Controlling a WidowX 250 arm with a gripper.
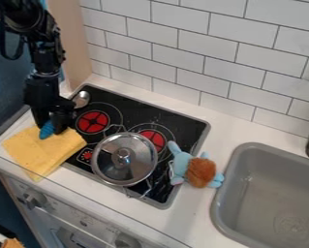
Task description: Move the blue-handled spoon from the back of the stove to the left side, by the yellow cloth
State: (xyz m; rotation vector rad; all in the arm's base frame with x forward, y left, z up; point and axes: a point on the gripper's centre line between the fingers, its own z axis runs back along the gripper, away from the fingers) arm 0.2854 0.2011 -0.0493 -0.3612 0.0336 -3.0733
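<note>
1 black gripper (48, 127), 10 o'clock of 1 lidded pot (124, 159), meets 1 blue item (46, 130) above 1 yellow cloth (38, 154); whether clenched is unclear. 1 plush toy (200, 171): 3 o'clock.

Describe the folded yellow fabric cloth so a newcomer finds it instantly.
Start at the rectangular black stovetop. Over its left corner, below the black tool, lies the cloth. The cloth is yellow and flat, unlike the round silver metal pot.
</note>
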